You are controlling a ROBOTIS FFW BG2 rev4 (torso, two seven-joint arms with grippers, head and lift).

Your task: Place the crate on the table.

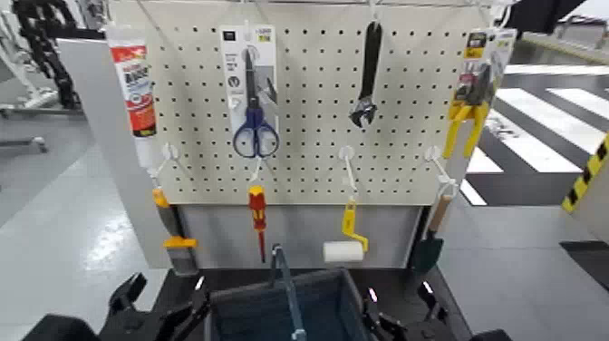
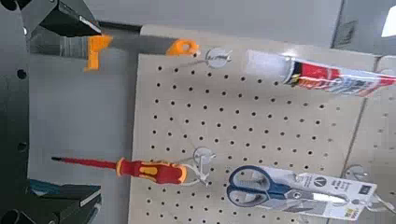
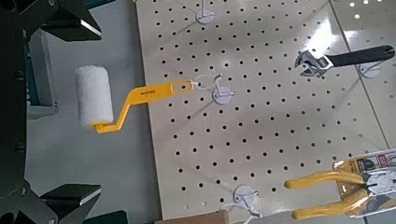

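The dark blue-grey crate [image 1: 276, 313] with its thin handle bar [image 1: 284, 281] is low at the front of the black table [image 1: 403, 279], before the cream pegboard [image 1: 308, 100]. I cannot tell whether it rests on the top. My left gripper [image 1: 163, 304] is at the crate's left side and my right gripper [image 1: 401, 308] at its right side. Each has its inner finger close against a side wall. In the left wrist view [image 2: 65, 110] and the right wrist view [image 3: 65, 107] the jaws stand wide apart with nothing between them.
Tools hang on the pegboard: a sealant tube [image 1: 136, 91], scissors [image 1: 256, 131], a wrench [image 1: 367, 77], yellow pliers [image 1: 471, 109], a red screwdriver [image 1: 258, 218], a paint roller [image 1: 344, 249] and a scraper [image 1: 177, 240]. Grey floor lies on both sides of the table.
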